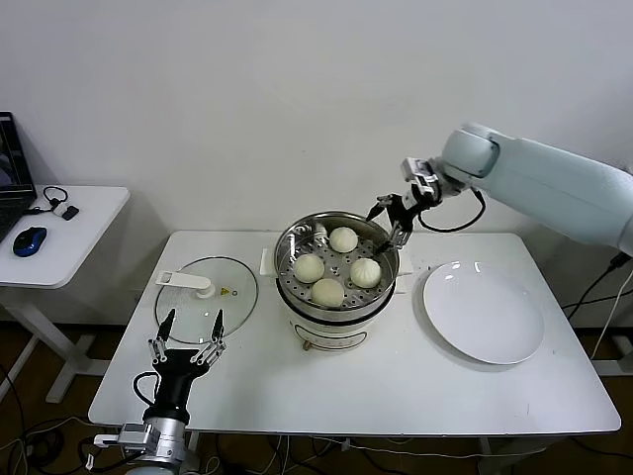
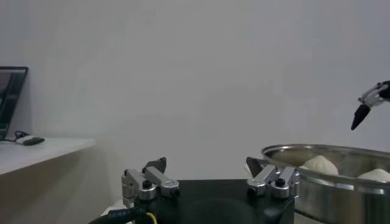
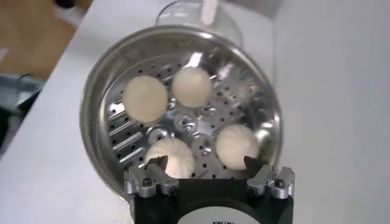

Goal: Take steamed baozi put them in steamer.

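Right claw (image 1: 393,220) gapes above steamer (image 1: 336,297) far rim.

4 cream-white baozi (image 1: 337,266) w/ pleated tops; steamer (image 1: 336,297) shiny steel, tray dotted w/ holes, white base. Plate (image 1: 483,312) & counter (image 1: 396,386) white. Glass lid (image 1: 206,293) clear, white handle, yellow sticker. Mouse (image 1: 30,240) blue.
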`<state>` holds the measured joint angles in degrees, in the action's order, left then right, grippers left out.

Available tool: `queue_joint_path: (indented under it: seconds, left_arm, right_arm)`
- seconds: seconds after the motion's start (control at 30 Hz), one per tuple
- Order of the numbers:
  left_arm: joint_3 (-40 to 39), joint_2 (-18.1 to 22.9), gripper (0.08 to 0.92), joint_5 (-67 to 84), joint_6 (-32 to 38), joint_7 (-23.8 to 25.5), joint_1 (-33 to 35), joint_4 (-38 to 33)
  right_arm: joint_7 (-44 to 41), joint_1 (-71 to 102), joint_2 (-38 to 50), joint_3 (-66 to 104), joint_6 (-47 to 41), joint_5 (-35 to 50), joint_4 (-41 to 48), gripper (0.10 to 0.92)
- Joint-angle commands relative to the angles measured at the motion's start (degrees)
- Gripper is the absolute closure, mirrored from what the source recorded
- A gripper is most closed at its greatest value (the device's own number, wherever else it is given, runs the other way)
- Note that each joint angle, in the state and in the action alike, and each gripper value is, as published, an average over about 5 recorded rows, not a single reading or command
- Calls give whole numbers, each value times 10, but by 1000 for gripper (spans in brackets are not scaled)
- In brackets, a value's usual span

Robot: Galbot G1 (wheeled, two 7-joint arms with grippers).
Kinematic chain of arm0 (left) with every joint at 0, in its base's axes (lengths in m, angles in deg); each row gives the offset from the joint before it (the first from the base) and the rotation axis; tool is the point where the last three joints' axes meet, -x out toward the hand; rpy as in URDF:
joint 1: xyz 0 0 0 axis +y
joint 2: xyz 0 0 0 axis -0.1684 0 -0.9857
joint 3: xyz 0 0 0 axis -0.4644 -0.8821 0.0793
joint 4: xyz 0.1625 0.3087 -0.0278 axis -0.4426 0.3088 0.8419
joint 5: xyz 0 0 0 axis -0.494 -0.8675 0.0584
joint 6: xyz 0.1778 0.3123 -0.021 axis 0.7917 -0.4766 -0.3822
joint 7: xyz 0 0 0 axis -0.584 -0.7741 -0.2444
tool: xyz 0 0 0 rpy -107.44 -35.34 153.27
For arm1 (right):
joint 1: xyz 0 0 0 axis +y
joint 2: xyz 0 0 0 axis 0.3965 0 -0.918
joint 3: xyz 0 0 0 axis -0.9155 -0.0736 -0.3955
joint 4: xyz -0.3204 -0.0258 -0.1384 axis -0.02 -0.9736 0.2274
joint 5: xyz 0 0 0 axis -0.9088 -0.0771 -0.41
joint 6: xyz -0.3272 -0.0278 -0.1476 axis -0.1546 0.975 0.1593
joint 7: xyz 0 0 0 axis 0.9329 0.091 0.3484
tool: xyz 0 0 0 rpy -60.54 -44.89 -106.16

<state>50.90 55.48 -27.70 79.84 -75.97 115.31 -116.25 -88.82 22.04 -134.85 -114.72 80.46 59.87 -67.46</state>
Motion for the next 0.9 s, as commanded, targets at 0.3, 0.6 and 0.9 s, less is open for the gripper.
queue_joint_path:
  seconds: [0.3, 0.6, 0.9]
  left_arm:
    - [-7, 7, 177, -17, 0, -1, -4, -4]
    - [-16, 8, 177, -23, 2, -5, 2, -6]
    - [-27, 7, 177, -28, 2, -16, 5, -8]
  right_arm:
    - [347, 734, 132, 818, 115, -62, -206, 203]
    - [426, 971, -3, 1010, 186, -76, -259, 203]
    - [447, 1116, -79, 1075, 237, -46, -288, 203]
